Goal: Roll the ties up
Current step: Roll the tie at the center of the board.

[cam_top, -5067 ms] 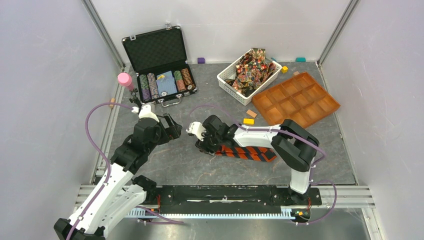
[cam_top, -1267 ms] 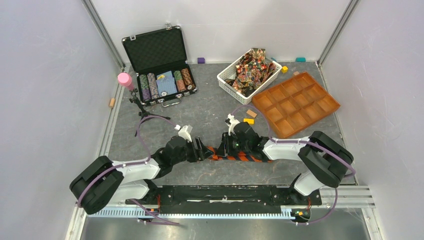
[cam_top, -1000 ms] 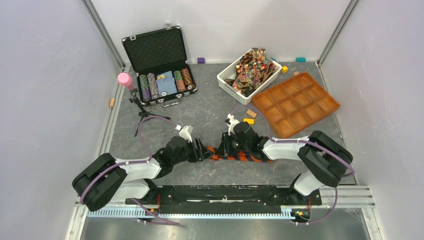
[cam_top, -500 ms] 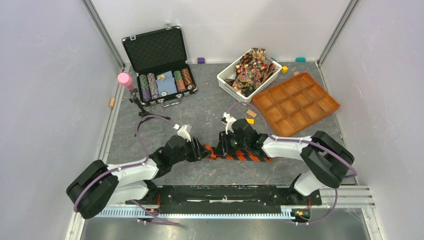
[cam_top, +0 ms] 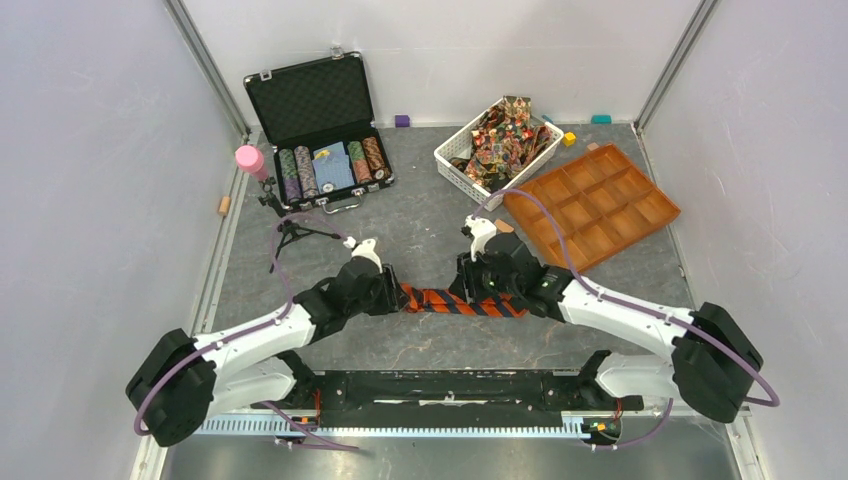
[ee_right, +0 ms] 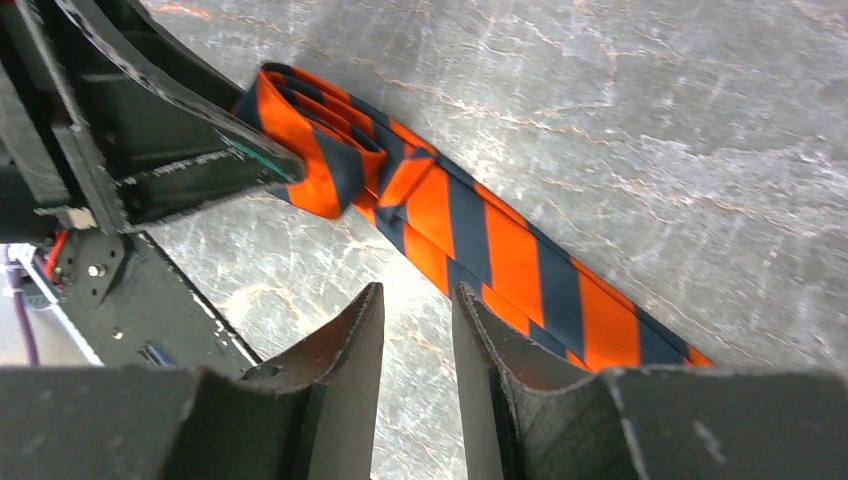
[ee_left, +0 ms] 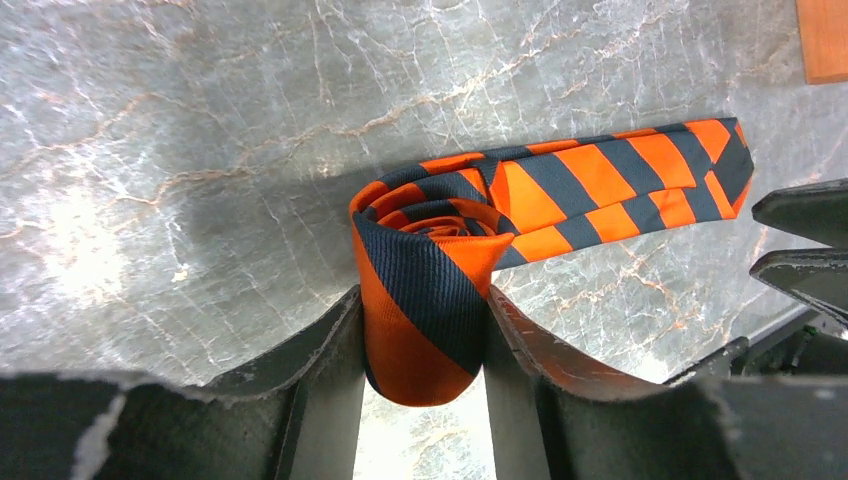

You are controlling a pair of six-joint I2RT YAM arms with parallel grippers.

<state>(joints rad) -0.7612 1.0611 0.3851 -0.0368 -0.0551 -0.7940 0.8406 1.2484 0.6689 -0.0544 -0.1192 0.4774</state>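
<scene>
The grey marbled worktop (cam_top: 420, 225) carries a white basket (cam_top: 462, 165) at the back. Left of the basket stands an open black case (cam_top: 310, 100), right of it an orange tray (cam_top: 592, 205), and in front of it a striped tie (cam_top: 450, 301).

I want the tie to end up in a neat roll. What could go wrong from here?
1. The left claw pinches only the small roll at one end of the tie. If the fabric slips, the coil might spring loose.
2. The right claw holds nothing and sits beside the flat part. The loose tail may drag crooked, so the roll could come out lopsided.
</scene>
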